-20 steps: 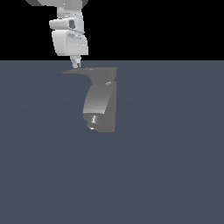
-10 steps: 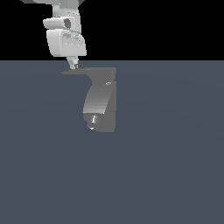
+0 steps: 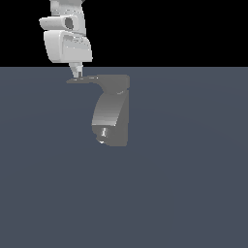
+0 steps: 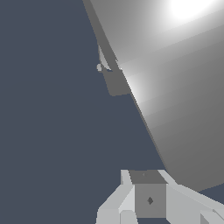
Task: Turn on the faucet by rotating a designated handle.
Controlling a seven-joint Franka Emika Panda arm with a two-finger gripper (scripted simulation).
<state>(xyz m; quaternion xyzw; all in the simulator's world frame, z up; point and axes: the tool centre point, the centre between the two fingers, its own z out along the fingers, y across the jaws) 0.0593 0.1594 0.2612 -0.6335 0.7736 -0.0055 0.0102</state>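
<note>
I had the claw directly above the pointed end of the handle, its tip right at the blade; I could not tell whether they touched. The faucet hung below and off to the exterior view's right of the claw. Whether its fingers were apart or together I could not tell.
</note>
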